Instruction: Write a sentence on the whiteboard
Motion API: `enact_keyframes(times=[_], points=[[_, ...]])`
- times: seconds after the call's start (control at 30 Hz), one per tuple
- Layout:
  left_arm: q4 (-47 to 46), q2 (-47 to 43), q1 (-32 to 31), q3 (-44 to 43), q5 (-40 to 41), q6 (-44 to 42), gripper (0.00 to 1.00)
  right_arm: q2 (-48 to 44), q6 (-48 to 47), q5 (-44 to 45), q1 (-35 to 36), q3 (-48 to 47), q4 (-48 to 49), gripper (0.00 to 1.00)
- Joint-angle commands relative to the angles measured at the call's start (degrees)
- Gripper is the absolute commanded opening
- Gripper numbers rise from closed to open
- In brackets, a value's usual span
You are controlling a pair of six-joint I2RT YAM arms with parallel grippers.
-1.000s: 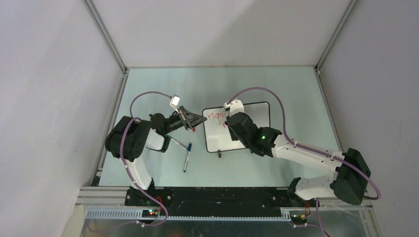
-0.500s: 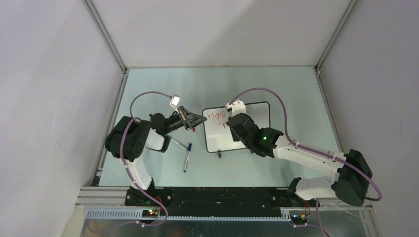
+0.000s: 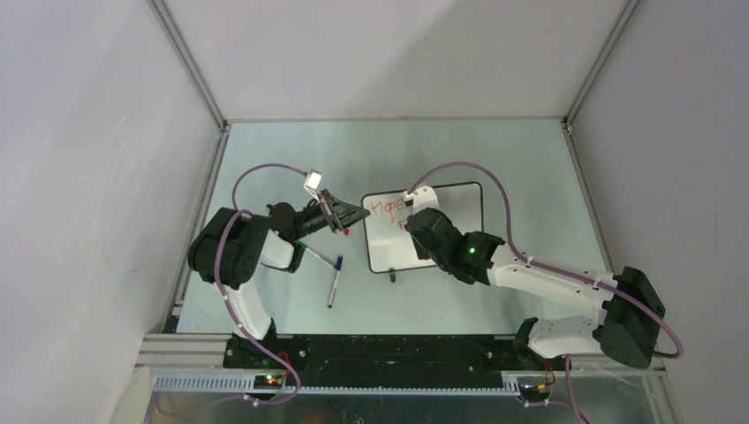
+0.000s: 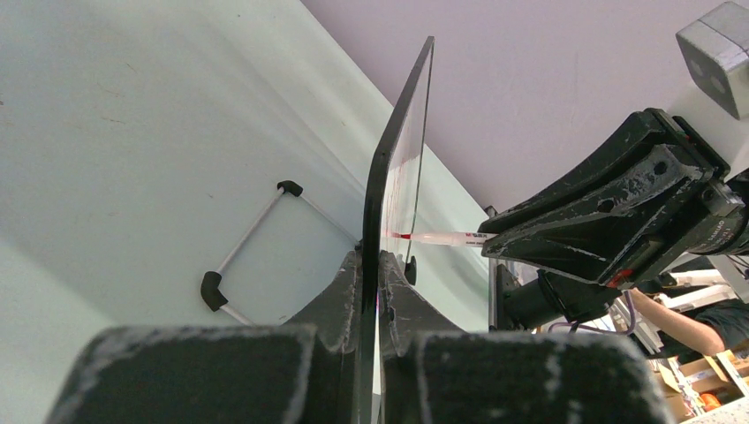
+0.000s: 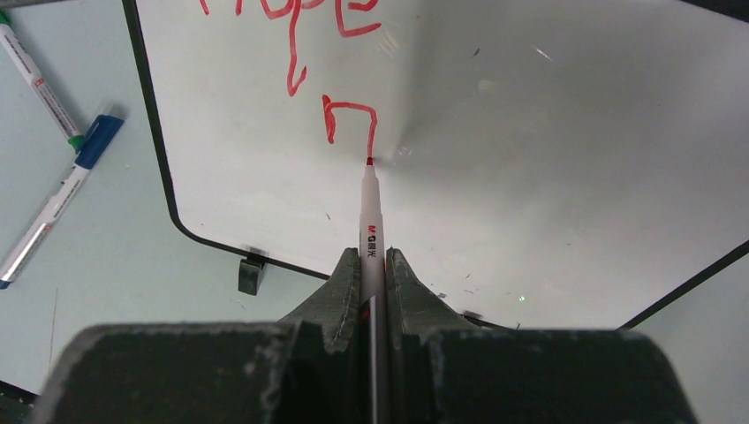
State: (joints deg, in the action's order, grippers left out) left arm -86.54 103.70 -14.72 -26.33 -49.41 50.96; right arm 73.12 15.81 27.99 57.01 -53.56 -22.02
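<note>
The whiteboard (image 3: pixel 459 208) stands mid-table, white with a thin black frame. It also shows in the right wrist view (image 5: pixel 548 132) and edge-on in the left wrist view (image 4: pixel 397 159). My left gripper (image 4: pixel 371 265) is shut on the board's left edge. My right gripper (image 5: pixel 372 265) is shut on a red marker (image 5: pixel 371 212) whose tip touches the board. The sentence (image 5: pixel 305 40) is red writing: "Hope" at the top and the first letter of a second line (image 5: pixel 349 119) below it. The right arm hides part of the writing in the top view.
Two loose markers lie on the table left of the board: a blue-capped one (image 3: pixel 334 281) and a green-capped one (image 3: pixel 320 256). They also show in the right wrist view, blue (image 5: pixel 62 199) and green (image 5: pixel 35 75). The board's black foot (image 5: pixel 252 274) sticks out below its lower edge.
My right gripper and marker have shifted slightly down the board, extending the red stroke of the second line. The left arm and the board have not moved.
</note>
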Motion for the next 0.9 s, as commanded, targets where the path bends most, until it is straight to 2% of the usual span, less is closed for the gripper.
enact_keyframes(times=[0.0, 0.4, 0.87], points=[[-1.35, -1.24, -1.01, 0.75, -1.48, -2.00, 0.00, -1.36, 0.76, 0.56, 0.56, 0.24, -0.32, 0.00], [-1.35, -1.21, -0.99, 0.71, -1.48, -2.00, 0.00, -5.65, -1.32, -1.43, 0.02, -1.56, 1.48, 0.00], [-1.35, -1.10, -1.00, 0.62, -1.59, -2.01, 0.00, -4.78, -2.27, 0.18, -1.51, -1.72, 1.89, 0.00]])
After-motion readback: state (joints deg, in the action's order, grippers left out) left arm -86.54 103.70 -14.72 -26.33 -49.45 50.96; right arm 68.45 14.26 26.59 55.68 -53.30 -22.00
